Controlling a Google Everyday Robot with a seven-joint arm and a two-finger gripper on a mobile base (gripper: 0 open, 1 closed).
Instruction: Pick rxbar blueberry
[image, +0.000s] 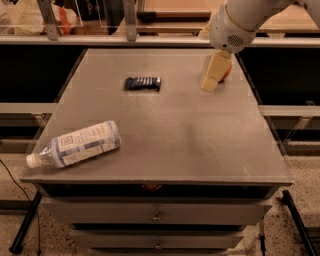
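Note:
The rxbar blueberry (143, 83) is a small flat dark navy bar with pale print, lying on the grey tabletop (170, 135) toward the back, left of centre. My gripper (212, 80) hangs from the white arm at the back right, well to the right of the bar and above the table. It holds nothing that I can see. It covers most of a red apple (227, 73) behind it.
A clear plastic water bottle (75, 144) with a white label lies on its side near the front left corner. Drawers (156, 216) sit under the tabletop. A shelf rail with metal posts (131, 20) runs behind the table.

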